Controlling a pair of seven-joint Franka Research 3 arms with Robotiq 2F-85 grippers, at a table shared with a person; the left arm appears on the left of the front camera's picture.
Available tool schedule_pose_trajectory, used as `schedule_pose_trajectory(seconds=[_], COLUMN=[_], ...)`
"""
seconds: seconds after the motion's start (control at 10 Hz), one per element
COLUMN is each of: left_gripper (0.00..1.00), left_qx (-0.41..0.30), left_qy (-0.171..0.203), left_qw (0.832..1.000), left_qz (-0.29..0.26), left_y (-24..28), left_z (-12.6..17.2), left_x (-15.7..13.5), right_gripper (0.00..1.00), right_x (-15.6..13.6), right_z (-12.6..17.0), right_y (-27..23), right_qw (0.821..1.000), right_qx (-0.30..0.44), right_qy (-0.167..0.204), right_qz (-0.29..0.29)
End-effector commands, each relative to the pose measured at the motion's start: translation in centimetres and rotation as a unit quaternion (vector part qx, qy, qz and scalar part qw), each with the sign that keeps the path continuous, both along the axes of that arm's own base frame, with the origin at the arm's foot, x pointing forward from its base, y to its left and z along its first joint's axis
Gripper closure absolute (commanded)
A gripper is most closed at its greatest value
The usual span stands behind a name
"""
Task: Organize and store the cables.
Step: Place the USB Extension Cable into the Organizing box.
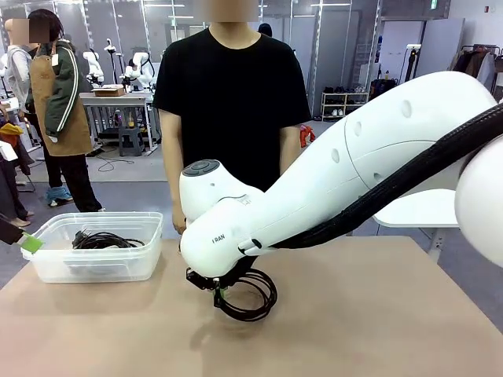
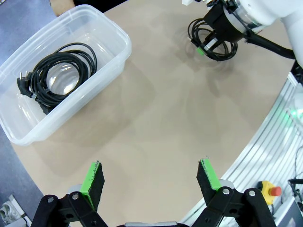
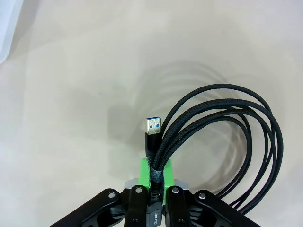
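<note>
My right gripper is shut on a coiled black cable, which hangs just above the tan table in the front view. The right wrist view shows the fingers clamped on the bundled part of the cable, with a blue USB plug sticking up. A second coiled black cable lies inside the clear plastic bin; in the front view it shows as a cable in the bin. My left gripper is open above bare table, near the bin.
A person in a black shirt stands at the table's far side, hands down. The table's rounded edge and an emergency stop button lie to the right in the left wrist view. A white side table stands at far right.
</note>
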State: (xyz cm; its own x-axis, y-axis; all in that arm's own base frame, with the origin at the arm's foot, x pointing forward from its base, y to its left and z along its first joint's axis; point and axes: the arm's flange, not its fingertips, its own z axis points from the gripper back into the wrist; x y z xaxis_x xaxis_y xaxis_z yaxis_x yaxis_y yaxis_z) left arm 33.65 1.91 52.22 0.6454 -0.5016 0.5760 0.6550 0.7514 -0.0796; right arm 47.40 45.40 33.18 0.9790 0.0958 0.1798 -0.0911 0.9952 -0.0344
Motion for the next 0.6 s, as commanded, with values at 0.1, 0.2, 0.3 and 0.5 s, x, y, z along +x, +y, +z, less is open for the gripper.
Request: schedule_pose_trajectory(seconds=[0.1,0.2,0.3,0.5], left_gripper=[0.00,0.00,0.00,0.00], left_qx=[0.003,0.003,0.003,0.003], left_qy=[-0.001,-0.001,-0.001,-0.001], left_qw=[1.000,1.000,1.000,1.000], left_qz=[0.012,0.012,0.012,0.012], left_y=[-0.27,-0.27,-0.27,-0.27], left_z=[0.04,0.04,0.04,0.04], left_x=[-0.14,-0.14,-0.14,-0.14], right_gripper=[0.87,0.77,0.65,0.35], right_x=[-0.08,-0.09,-0.03,0.11], right_z=[-0.50,-0.52,-0.52,-0.57], right_y=[-0.10,-0.14,-0.14,-0.16], right_qw=[1.000,1.000,1.000,1.000], right_qx=[0.020,0.022,0.022,0.021], right_qy=[-0.002,0.002,0.002,0.005], right_qz=[-0.020,-0.017,-0.017,-0.017])
